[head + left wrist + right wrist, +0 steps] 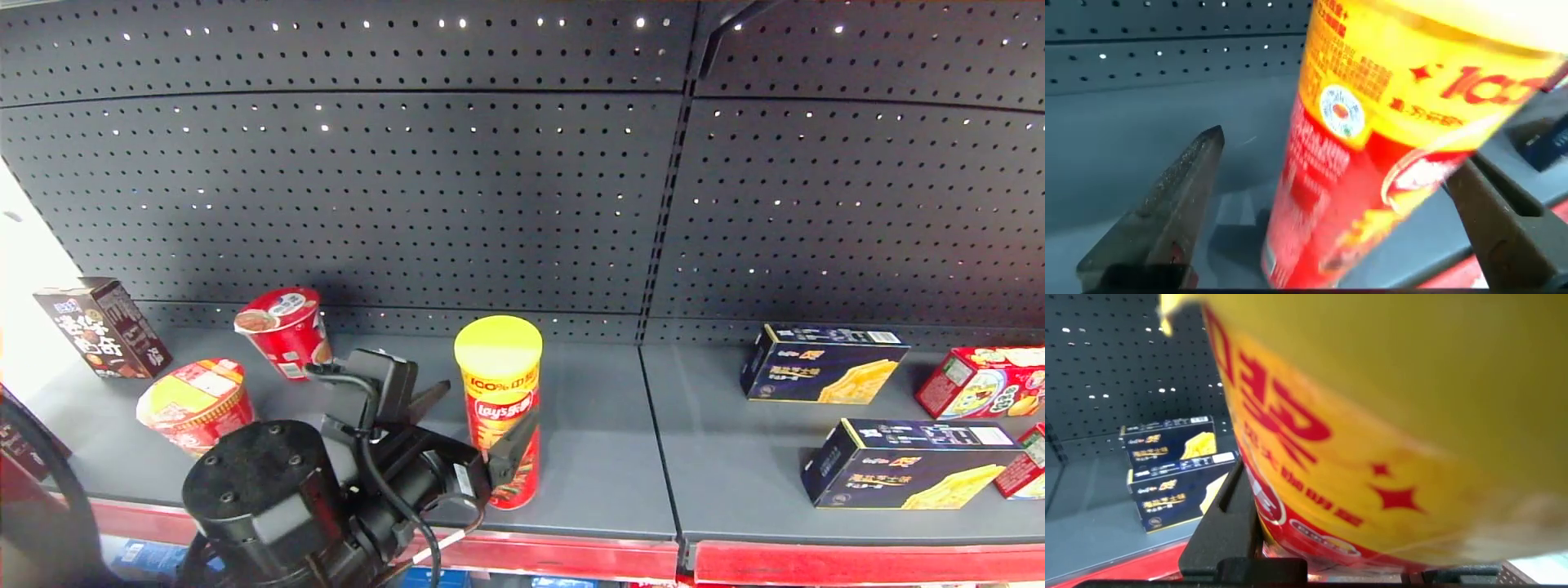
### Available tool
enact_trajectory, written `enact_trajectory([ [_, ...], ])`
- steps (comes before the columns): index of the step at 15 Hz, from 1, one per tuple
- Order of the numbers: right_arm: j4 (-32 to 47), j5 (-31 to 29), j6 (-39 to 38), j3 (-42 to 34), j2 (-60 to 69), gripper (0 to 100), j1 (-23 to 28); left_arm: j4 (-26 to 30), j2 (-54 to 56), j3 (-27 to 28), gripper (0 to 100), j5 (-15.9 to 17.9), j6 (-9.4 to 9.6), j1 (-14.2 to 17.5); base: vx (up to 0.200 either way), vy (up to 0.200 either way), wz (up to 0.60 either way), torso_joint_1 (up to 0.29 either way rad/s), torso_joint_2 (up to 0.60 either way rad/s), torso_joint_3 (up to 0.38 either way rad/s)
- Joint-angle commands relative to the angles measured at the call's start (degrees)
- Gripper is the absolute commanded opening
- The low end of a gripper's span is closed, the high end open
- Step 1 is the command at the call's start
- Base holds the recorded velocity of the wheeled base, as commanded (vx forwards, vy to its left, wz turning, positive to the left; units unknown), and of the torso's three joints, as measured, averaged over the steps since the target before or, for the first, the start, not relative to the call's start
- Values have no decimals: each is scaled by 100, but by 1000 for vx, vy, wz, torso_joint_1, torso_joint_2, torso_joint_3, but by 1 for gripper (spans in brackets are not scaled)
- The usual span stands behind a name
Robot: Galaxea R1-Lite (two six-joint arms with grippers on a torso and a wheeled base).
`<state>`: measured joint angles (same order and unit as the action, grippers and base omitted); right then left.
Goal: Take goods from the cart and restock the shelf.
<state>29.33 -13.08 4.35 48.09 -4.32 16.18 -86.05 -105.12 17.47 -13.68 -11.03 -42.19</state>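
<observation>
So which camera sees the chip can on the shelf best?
Head view: the whole can stands upright, lid to base. Left wrist view has just its side, close up. Right wrist view's can may be another.

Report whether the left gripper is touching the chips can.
Cannot tell. Left wrist view: one finger of the left gripper stands clear of the chips can, the other overlaps its edge.

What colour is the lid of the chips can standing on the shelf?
Yellow. The lid shows best in the head view.
</observation>
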Motion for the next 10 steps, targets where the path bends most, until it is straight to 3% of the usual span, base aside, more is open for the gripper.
enact_trajectory([
  [1, 2, 7, 4, 16, 1, 0, -1, 1, 510, -367, 100, 14, 13, 0, 0, 0, 0, 0, 0, 0],
  [6, 275, 113, 4, 16, 185, 0, 61, 10, 1196, -815, 100, 23, 13, 9, 0, 0, 0, 0, 0, 0],
  [10, 328, 130, 4, -2, 212, 0, 79, 10, 1837, -1176, 100, 14, 5, 220, 0, 0, 0, 0, 0, 0],
])
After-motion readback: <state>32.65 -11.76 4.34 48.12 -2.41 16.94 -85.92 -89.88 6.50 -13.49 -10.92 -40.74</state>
